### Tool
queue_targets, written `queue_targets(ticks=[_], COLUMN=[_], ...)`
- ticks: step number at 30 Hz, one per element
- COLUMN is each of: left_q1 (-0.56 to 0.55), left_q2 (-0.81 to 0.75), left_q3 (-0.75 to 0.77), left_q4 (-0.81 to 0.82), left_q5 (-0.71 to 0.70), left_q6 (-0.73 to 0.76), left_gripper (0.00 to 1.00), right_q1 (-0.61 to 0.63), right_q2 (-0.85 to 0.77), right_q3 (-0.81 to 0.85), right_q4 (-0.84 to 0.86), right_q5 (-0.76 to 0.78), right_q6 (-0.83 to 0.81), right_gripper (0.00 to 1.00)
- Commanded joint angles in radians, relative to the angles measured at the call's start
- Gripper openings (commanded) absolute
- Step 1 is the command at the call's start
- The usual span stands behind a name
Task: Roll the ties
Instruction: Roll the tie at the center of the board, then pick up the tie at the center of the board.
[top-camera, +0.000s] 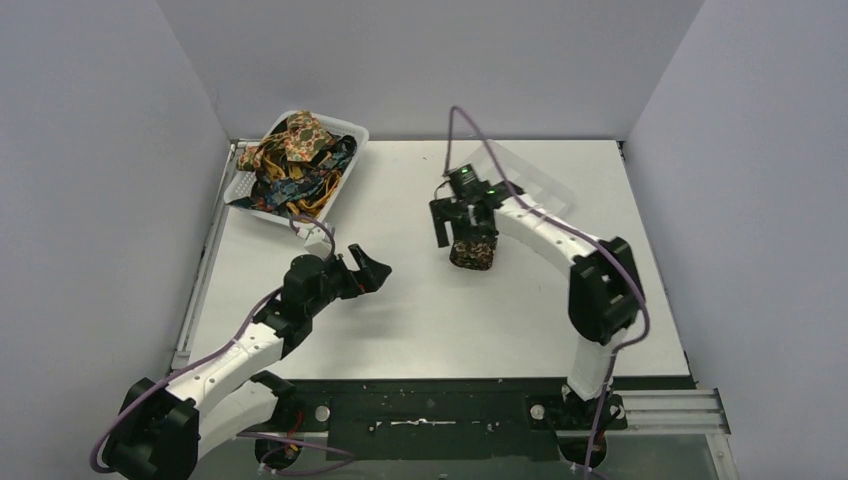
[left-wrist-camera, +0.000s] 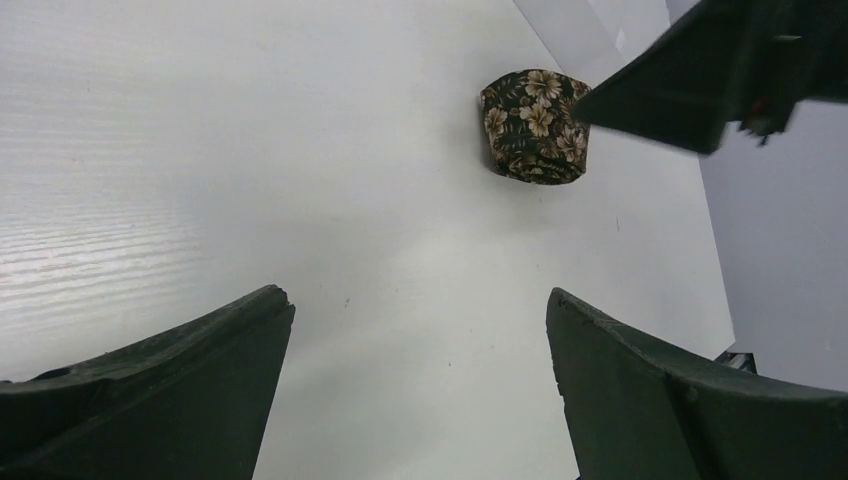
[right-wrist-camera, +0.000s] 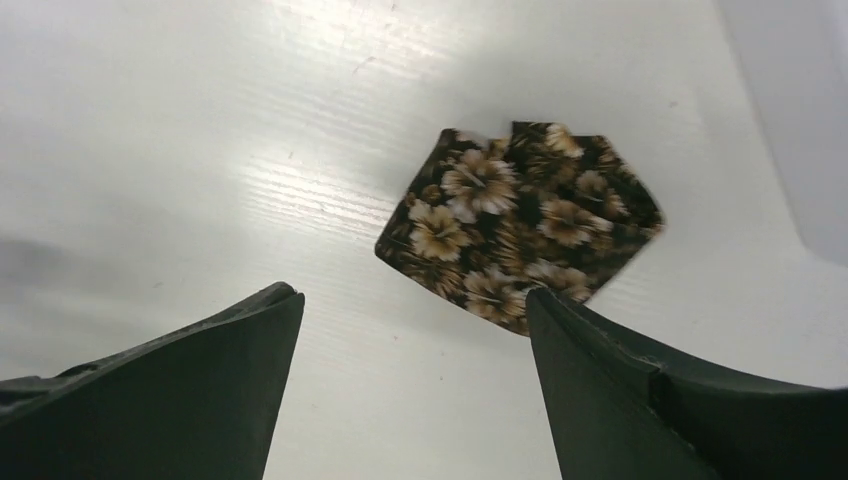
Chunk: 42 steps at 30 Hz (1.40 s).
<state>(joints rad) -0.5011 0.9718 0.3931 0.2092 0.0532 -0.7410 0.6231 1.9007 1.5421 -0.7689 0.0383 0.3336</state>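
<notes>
A rolled dark brown floral tie (top-camera: 473, 253) stands on the white table near its middle. It also shows in the right wrist view (right-wrist-camera: 520, 225) and the left wrist view (left-wrist-camera: 530, 125). My right gripper (top-camera: 462, 232) is open and empty just above and behind the roll; in its wrist view the gripper (right-wrist-camera: 410, 300) has the roll just past its right fingertip (right-wrist-camera: 560, 320). My left gripper (top-camera: 372, 274) is open and empty over bare table, left of the roll, as its wrist view (left-wrist-camera: 418, 300) shows. Several unrolled ties (top-camera: 295, 150) lie piled in the basket.
The white plastic basket (top-camera: 352, 133) holding the ties sits at the back left corner. A clear plastic tray (top-camera: 530, 180) lies behind the right arm. Grey walls close in the table on three sides. The right arm's gripper shows at the top right of the left wrist view (left-wrist-camera: 720, 80).
</notes>
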Motion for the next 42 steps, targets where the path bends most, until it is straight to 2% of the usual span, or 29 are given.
queue_targets(ticks=[1, 5, 9, 12, 18, 22, 26, 31, 34, 36, 38, 42], left_q1=[0.005, -0.009, -0.066, -0.098, -0.106, -0.116, -0.126, -0.154, -0.170, -0.170, -0.170, -0.169], left_q2=[0.049, 0.214, 0.395, 0.518, 0.724, 0.834, 0.912, 0.998, 1.015, 1.029, 1.042, 1.058], left_q3=[-0.002, 0.052, 0.170, 0.273, 0.373, 0.418, 0.447, 0.459, 0.463, 0.461, 0.452, 0.431], left_q4=[0.175, 0.306, 0.372, 0.352, 0.454, 0.503, 0.539, 0.680, 0.697, 0.713, 0.746, 0.782], left_q5=[0.047, 0.140, 0.148, 0.145, 0.187, 0.203, 0.225, 0.249, 0.237, 0.232, 0.236, 0.226], left_q6=[-0.025, -0.059, -0.115, -0.123, -0.199, -0.234, -0.259, -0.341, -0.359, -0.368, -0.394, -0.418], left_gripper=[0.97, 0.97, 0.97, 0.97, 0.97, 0.87, 0.83, 0.76, 0.76, 0.76, 0.75, 0.64], right_q1=[-0.166, -0.312, -0.403, -0.420, -0.458, -0.477, -0.489, -0.488, -0.487, -0.486, -0.479, -0.460], right_q2=[-0.246, -0.291, -0.254, -0.236, -0.190, -0.169, -0.131, -0.089, -0.071, -0.061, -0.065, -0.076], right_q3=[-0.154, -0.294, -0.394, -0.433, -0.480, -0.492, -0.492, -0.494, -0.490, -0.490, -0.500, -0.540], right_q4=[0.262, 0.365, 0.476, 0.523, 0.585, 0.617, 0.652, 0.674, 0.691, 0.693, 0.699, 0.738], right_q5=[-0.294, -0.422, -0.582, -0.612, -0.648, -0.678, -0.729, -0.754, -0.801, -0.807, -0.816, -0.838], right_q6=[0.034, 0.070, 0.112, 0.129, 0.147, 0.148, 0.141, 0.123, 0.105, 0.113, 0.113, 0.143], right_gripper=[0.87, 0.91, 0.91, 0.91, 0.91, 0.91, 0.91, 0.89, 0.87, 0.78, 0.74, 0.63])
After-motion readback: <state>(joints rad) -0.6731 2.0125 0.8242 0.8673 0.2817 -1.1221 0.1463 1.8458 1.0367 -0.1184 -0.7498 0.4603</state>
